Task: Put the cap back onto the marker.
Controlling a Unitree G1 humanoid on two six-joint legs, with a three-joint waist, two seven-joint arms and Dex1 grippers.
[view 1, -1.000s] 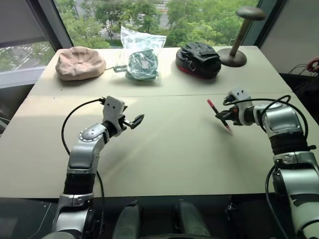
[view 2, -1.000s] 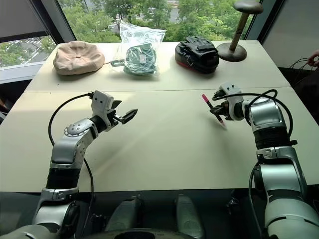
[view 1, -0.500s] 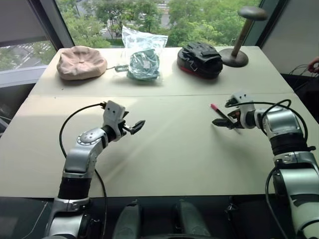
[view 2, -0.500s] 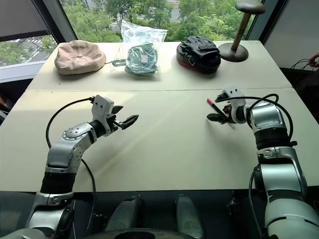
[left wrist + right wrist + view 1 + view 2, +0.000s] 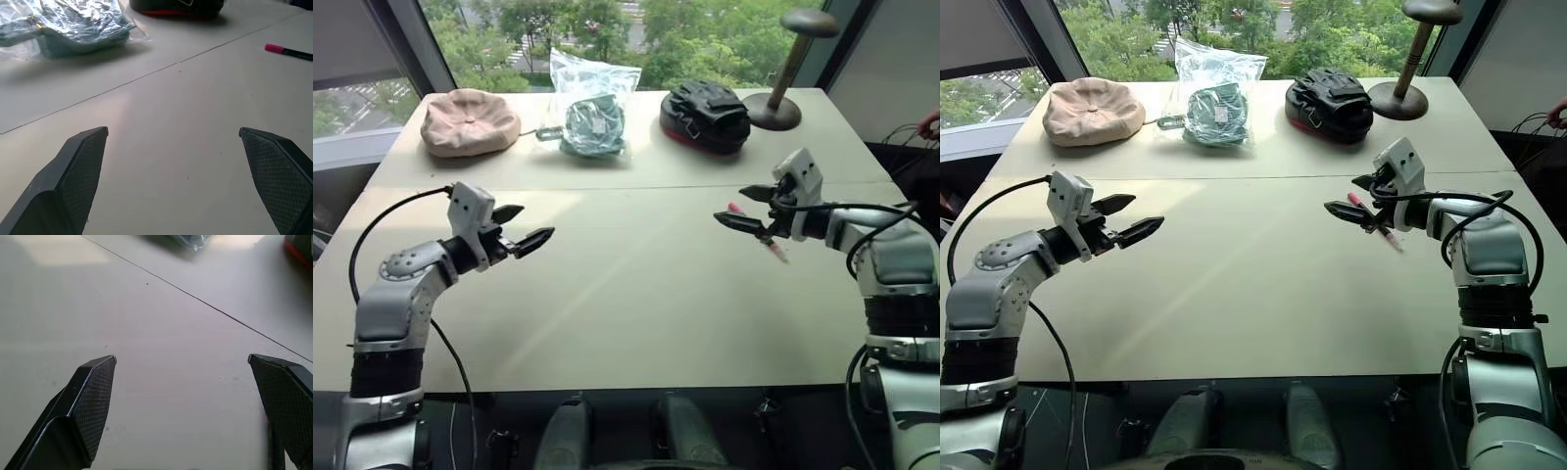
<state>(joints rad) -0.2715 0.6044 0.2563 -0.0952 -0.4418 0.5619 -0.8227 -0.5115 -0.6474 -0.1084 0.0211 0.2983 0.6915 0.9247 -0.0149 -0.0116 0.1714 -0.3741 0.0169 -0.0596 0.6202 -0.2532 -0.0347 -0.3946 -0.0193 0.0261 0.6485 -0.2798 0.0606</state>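
the marker [image 5: 1372, 219] lies flat on the table [image 5: 1253, 294], capped in pink, so the task looks done. both the left gripper [image 5: 1126, 219] and right gripper [image 5: 1355, 198] hang wide and empty, the right just above the marker.

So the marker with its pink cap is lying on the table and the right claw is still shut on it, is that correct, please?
Not quite. The marker, with its pink cap on, does lie on the table, but the right claw is open and above it, not shut on it. The right eye view shows this; the right wrist view shows the fingers spread wide.
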